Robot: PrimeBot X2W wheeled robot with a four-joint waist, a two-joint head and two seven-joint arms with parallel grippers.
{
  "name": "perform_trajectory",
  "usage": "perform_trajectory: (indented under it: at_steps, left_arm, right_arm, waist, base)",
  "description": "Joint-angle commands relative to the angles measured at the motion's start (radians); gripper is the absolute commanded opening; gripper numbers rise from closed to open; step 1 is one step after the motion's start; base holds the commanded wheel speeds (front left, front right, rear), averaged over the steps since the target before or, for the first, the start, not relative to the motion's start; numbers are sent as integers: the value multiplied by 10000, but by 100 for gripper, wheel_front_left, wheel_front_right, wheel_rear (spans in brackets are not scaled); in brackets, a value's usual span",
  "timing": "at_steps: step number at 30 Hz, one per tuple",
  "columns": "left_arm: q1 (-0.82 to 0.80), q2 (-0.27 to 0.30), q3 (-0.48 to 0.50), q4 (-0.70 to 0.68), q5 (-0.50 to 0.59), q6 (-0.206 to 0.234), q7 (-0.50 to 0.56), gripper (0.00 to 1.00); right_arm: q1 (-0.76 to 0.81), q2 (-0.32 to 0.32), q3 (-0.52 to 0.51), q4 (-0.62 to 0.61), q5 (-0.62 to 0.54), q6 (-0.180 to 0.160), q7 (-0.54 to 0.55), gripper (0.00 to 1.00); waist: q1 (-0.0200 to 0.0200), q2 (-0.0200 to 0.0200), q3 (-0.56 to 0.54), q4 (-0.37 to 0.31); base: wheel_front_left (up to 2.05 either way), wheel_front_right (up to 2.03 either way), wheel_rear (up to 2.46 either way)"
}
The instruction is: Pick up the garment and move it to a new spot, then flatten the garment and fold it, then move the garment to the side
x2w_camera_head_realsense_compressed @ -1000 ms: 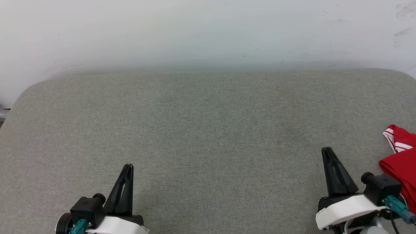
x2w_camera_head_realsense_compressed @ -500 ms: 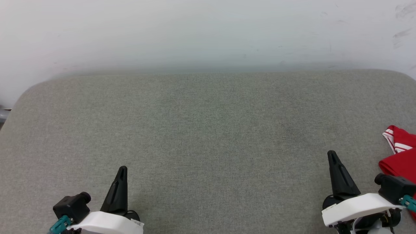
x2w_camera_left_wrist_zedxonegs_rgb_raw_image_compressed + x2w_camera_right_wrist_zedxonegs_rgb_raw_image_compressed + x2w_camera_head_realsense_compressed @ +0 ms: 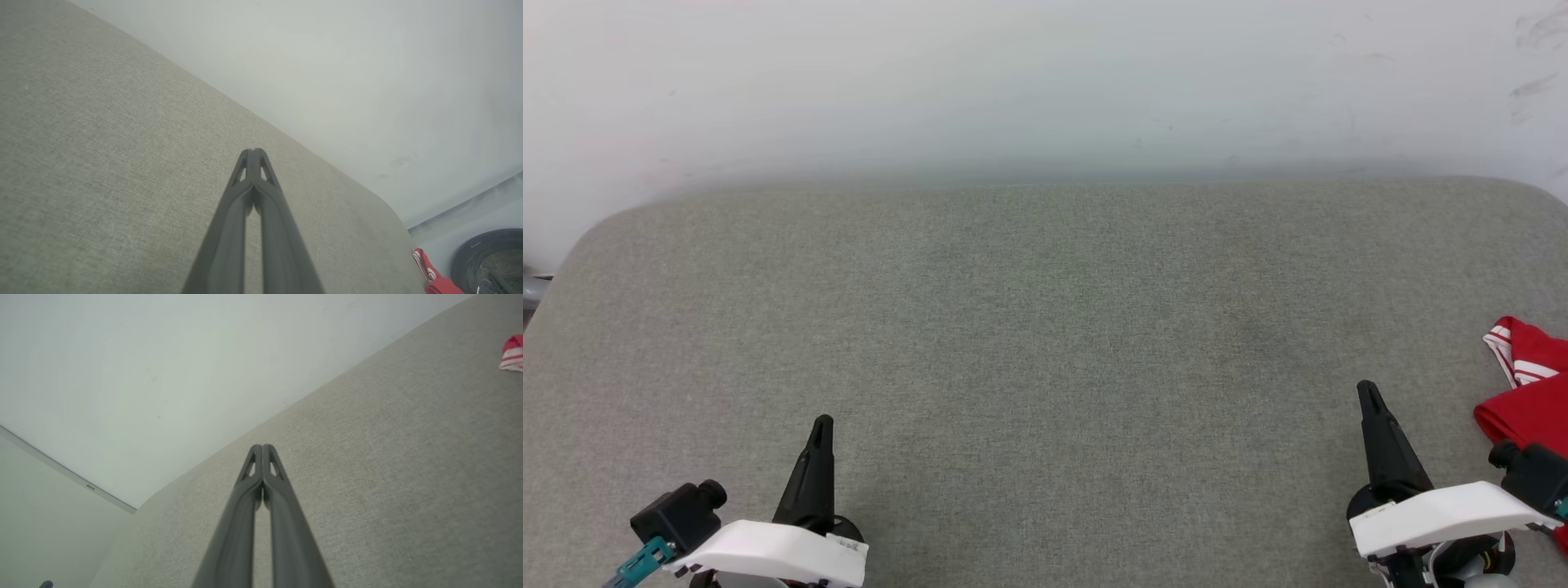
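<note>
While garment (image 3: 1529,411) rests rightward, grey surface (image 3: 1045,343) meets wall (image 3: 1045,73).

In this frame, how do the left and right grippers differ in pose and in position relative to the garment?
The right gripper sits near the red garment at the right edge; the left gripper is far across the grey surface from it. In the head view the right gripper's tip reaches higher than the left gripper's. The left gripper leans rightward, the right gripper leftward. Both are shut, holding nothing.
</note>
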Motion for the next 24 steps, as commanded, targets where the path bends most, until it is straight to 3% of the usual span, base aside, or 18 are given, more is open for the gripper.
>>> perform_trajectory:
  at_steps: [1,24]
  left_arm:
    - [-286,29,50,-82,-282,-27,59,0]
    - [-604,0,291,258,-3220,-47,802,0]
  right_arm:
    - [-301,-74,-32,-95,300,-2,58,0]
    - [-439,-93,-269,132,3235,-3,700,0]
  waist:
    - [-1,0,-3,0]
    - [-1,0,-66,10]
  base:
    - [0,0,0]
    - [0,0,0]
